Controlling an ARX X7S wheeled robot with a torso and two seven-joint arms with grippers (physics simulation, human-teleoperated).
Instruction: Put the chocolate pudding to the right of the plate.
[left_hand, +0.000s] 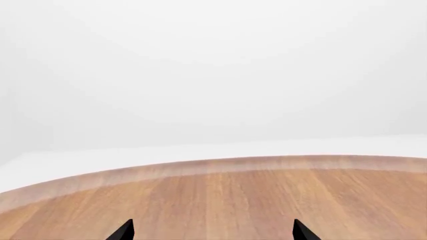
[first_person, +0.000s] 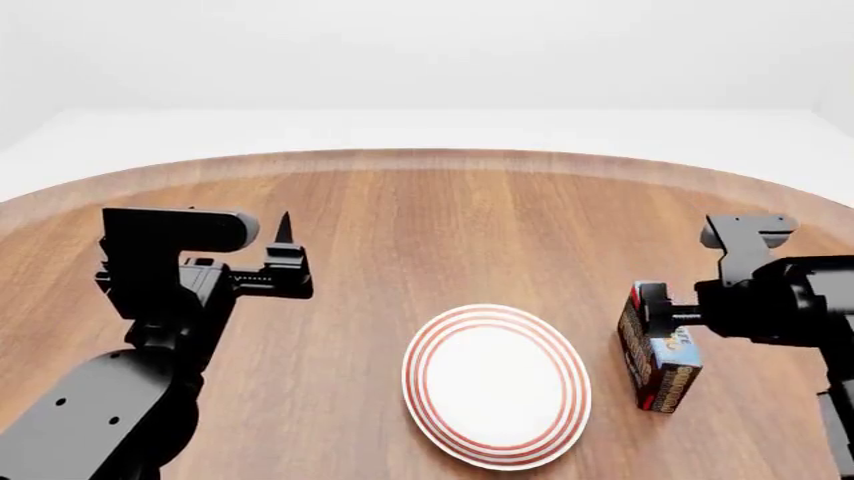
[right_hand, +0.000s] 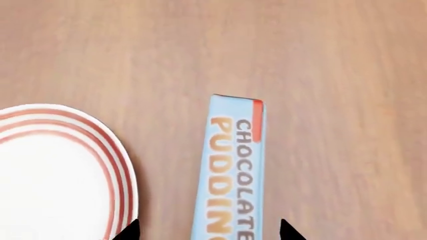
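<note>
A single round white plate (first_person: 497, 386) ringed with concentric red bands lies flat on a smooth wood-grain table (first_person: 441, 230) with a curved, paler edge, while one small rectangular carton, the chocolate pudding (first_person: 659, 352), stands on a narrow side just to the plate's right, a strip of bare wood between them. The right wrist view shows the carton's light-blue face with orange lettering and a red corner, running lengthwise between two black fingertips that stand apart on either side without touching it; the right gripper (right_hand: 208, 231) is spread wide and holds nothing. In the head view the right arm (first_person: 787, 300), black and boxy, reaches in from the table's right side, its wrist level just above the carton. The left arm (first_person: 147, 330) is bent upward at the table's left, well apart from both objects; the left gripper (left_hand: 213, 231) has its two dark, pointed tips parted and empty, facing over bare wood toward the table's far rim and a plain white wall (left_hand: 213, 75)
</note>
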